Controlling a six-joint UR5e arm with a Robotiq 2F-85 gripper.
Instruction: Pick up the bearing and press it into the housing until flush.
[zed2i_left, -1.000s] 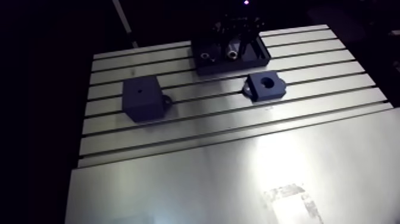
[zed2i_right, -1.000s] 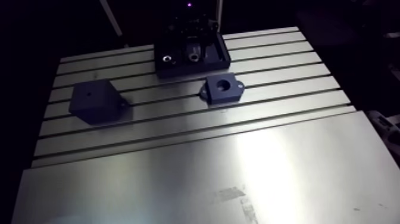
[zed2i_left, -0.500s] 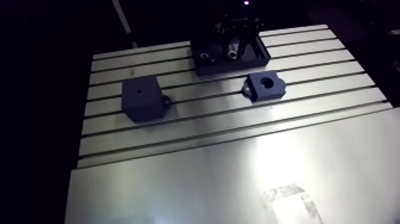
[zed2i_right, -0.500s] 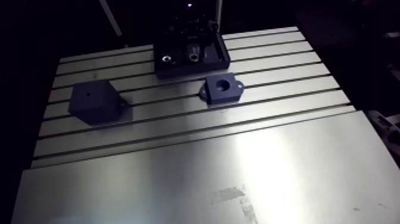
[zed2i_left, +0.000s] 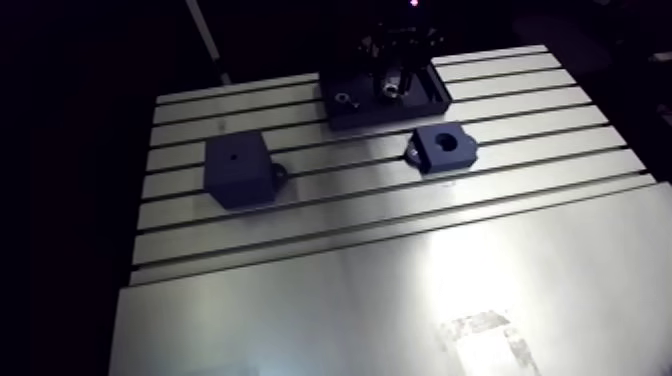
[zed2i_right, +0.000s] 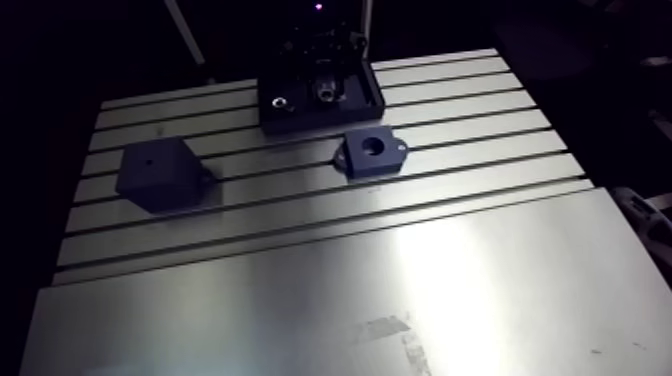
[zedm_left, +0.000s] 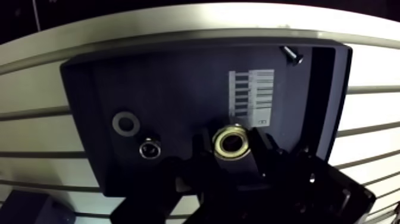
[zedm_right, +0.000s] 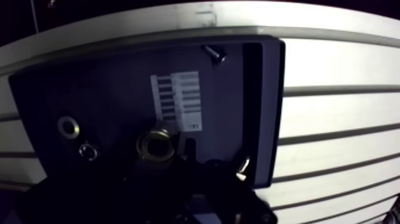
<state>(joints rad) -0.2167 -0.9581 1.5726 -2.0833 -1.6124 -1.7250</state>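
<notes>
hovering low over the dark tray (zedm_left: 178, 77) at the far edge of the desk (zed2i_left: 400, 230), my fingers (zedm_left: 265, 156) flank the brass bearing (zedm_left: 232, 143) lying in it; too dark to tell if they pinch it. i'd centre, squeeze squarely, then lift straight toward the housing (zed2i_left: 443, 146).

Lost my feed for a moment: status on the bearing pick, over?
Gripper down at brass bearing in tray; grip unconfirmed. Housing empty, beside tray. Nothing between them.
</notes>
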